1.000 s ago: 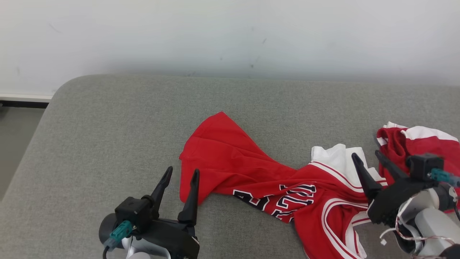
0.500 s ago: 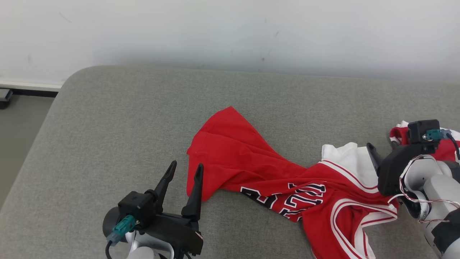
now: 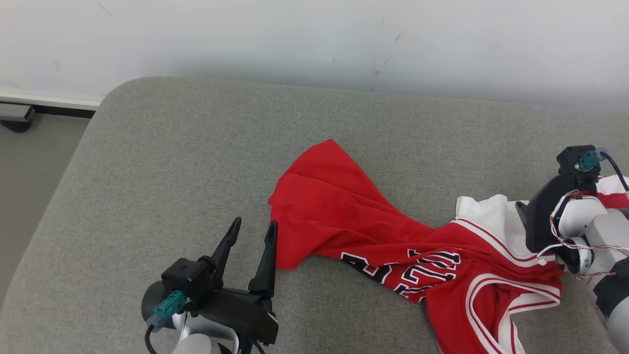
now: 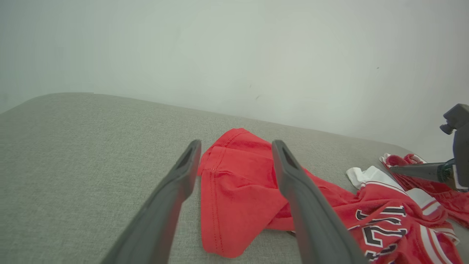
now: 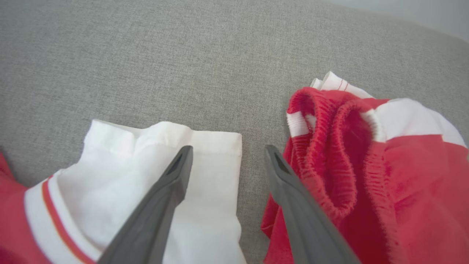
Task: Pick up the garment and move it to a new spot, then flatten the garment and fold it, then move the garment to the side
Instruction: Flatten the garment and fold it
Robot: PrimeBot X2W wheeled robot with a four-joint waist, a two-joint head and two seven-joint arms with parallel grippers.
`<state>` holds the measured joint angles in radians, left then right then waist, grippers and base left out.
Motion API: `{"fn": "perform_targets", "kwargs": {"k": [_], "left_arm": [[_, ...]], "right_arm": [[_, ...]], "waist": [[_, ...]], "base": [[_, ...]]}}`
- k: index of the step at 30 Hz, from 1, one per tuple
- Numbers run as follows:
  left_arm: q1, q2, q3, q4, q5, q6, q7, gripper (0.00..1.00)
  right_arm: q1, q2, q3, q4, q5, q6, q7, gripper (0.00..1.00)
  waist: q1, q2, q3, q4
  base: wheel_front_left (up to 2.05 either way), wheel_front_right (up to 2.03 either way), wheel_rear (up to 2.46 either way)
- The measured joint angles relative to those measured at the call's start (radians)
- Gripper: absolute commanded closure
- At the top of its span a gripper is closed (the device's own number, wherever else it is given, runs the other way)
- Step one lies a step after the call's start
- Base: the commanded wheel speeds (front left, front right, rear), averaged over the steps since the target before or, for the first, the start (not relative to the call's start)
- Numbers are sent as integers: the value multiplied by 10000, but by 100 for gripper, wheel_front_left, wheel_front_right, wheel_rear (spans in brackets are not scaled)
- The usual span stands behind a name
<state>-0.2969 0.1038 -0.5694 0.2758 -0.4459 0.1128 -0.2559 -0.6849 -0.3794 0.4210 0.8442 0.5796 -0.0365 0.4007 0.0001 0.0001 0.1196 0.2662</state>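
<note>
The garment (image 3: pixel 373 231) is a red jersey with dark lettering and a white sleeve (image 3: pixel 486 216), lying crumpled on the grey cushion (image 3: pixel 172 147). My left gripper (image 3: pixel 254 225) is open just left of the garment's red hem. In the left wrist view that hem (image 4: pixel 234 190) lies between and beyond the open left gripper (image 4: pixel 236 145). My right gripper (image 3: pixel 522 210) points down over the white sleeve, its fingers mostly hidden behind the wrist. In the right wrist view the right gripper (image 5: pixel 228 149) stands open above the edge of the white sleeve (image 5: pixel 146 161), holding nothing.
A second red and white piece with an elastic waistband (image 5: pixel 366 165) lies bunched right of the sleeve, and its edge shows in the head view (image 3: pixel 614 189). A white wall (image 3: pixel 295 39) backs the cushion. The floor (image 3: pixel 29 162) drops off at the left.
The head camera has shifted, so the whole scene sits further right. My right gripper has tipped its fingers down toward the white sleeve. The left gripper stays open by the hem.
</note>
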Motion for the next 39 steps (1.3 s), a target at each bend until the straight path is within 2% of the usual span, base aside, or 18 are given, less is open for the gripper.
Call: {"fn": "perform_targets", "kwargs": {"k": [13,32,33,34,35,39], "left_arm": [[0,-4,128,25,-38,0,0,0],[-234,-180,125,38,-50,-165,0,0],[-252,-194,130,42,-50,-165,0,0],[-277,-215,134,75,-50,-165,0,0],[-305,-226,134,107,-50,-165,0,0],[-379,-238,188,261,-54,-169,0,0]], "right_arm": [[-635,50,311,989,-286,-157,1024,0],[-1180,-182,334,1634,-374,-144,1191,0],[-1238,-184,359,1662,-382,-100,1195,41],[-1271,-180,372,1691,-382,-73,1193,62],[-1282,-176,407,1695,-387,-25,1189,100],[-1409,27,499,1814,-395,115,1183,100]], "waist": [[0,0,236,208],[0,-1,770,693],[0,0,802,718],[0,-1,826,743],[0,-1,842,763],[0,0,834,776]], "base": [[0,0,0],[0,0,0],[0,0,0],[0,0,0],[0,0,0],[0,0,0]]}}
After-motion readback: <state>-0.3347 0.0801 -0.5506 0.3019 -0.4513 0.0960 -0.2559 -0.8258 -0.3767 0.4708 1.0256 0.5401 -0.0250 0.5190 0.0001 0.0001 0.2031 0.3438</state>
